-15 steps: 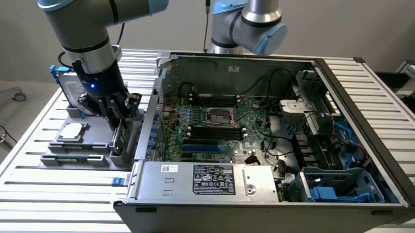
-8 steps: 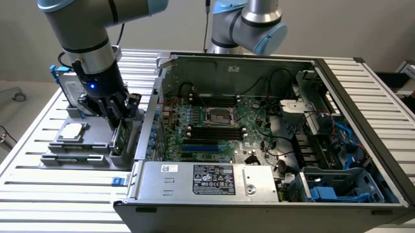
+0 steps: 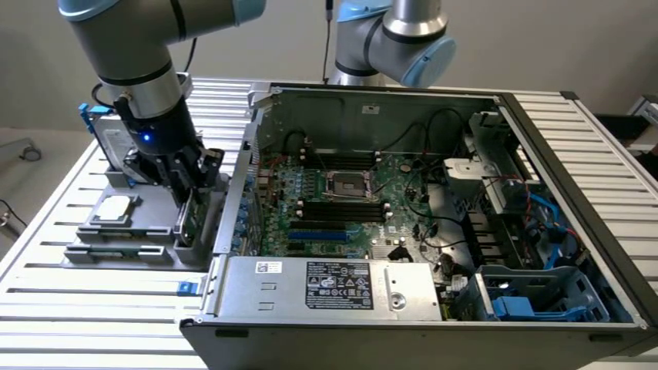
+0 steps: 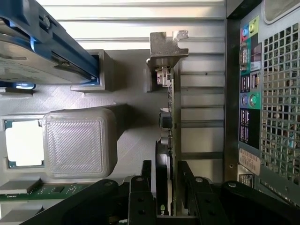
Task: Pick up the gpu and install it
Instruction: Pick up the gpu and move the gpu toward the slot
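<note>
The gpu (image 4: 169,93) stands on edge in a grey parts holder (image 3: 123,250), its silver end bracket (image 4: 166,44) at the far end and its black cooler facing the holder's middle. My gripper (image 4: 165,164) is open and straddles the card, one black finger (image 4: 146,171) on the cooler side and one on the board side, with small gaps on both sides. In the exterior view the gripper (image 3: 190,189) hangs low over the gpu (image 3: 188,223), just to the left of the open computer case (image 3: 411,193).
The holder also carries a silver hard drive in a blue frame (image 4: 42,51), a processor (image 4: 23,143), a grey block (image 4: 77,143) and a memory stick (image 4: 47,190). The case's rear port panel (image 4: 248,93) is close beside the card. A second arm (image 3: 396,38) stands behind the case.
</note>
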### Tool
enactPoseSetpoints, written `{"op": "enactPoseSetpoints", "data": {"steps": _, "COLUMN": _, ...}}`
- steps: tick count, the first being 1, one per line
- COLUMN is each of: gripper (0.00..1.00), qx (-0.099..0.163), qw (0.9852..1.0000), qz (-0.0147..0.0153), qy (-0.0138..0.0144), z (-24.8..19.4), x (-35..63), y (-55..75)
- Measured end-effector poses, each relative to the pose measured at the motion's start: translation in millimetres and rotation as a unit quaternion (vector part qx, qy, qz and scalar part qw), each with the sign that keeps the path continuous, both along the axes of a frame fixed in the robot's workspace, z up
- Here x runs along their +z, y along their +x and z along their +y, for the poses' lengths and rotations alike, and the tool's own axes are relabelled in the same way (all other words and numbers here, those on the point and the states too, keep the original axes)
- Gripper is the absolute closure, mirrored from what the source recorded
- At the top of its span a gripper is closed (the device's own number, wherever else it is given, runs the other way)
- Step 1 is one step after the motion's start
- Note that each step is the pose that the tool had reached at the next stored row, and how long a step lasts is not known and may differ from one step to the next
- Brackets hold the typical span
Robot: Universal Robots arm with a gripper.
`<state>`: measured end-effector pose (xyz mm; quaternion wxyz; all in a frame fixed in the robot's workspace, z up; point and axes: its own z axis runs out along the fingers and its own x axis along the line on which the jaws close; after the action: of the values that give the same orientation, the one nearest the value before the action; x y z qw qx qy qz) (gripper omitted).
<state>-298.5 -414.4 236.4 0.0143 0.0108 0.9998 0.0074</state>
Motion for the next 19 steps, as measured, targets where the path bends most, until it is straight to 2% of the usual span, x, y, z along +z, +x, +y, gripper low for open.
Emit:
{"op": "enactPoseSetpoints", "data": {"steps": 4, "gripper": 0.64, "qx": 0.0, "qw": 1.0, "qz": -0.0003, "qy": 0.0017, "z": 0.0, "x": 0.0, "y": -0.3}}
{"op": "enactPoseSetpoints", "data": {"steps": 5, "gripper": 0.66, "qx": 0.0, "qw": 1.0, "qz": -0.0003, "qy": 0.0018, "z": 0.0, "x": 0.0, "y": -0.3}}
{"op": "enactPoseSetpoints", "data": {"steps": 6, "gripper": 0.72, "qx": 0.0, "qw": 1.0, "qz": -0.0003, "qy": 0.0018, "z": 0.0, "x": 0.0, "y": -0.4}}
{"op": "enactPoseSetpoints", "data": {"steps": 8, "gripper": 0.74, "qx": 0.0, "qw": 1.0, "qz": -0.0003, "qy": 0.0019, "z": 0.0, "x": 0.0, "y": -0.3}}
{"op": "enactPoseSetpoints", "data": {"steps": 19, "gripper": 0.74, "qx": 0.0, "qw": 1.0, "qz": -0.0004, "qy": 0.0019, "z": 0.0, "x": 0.0, "y": -0.4}}
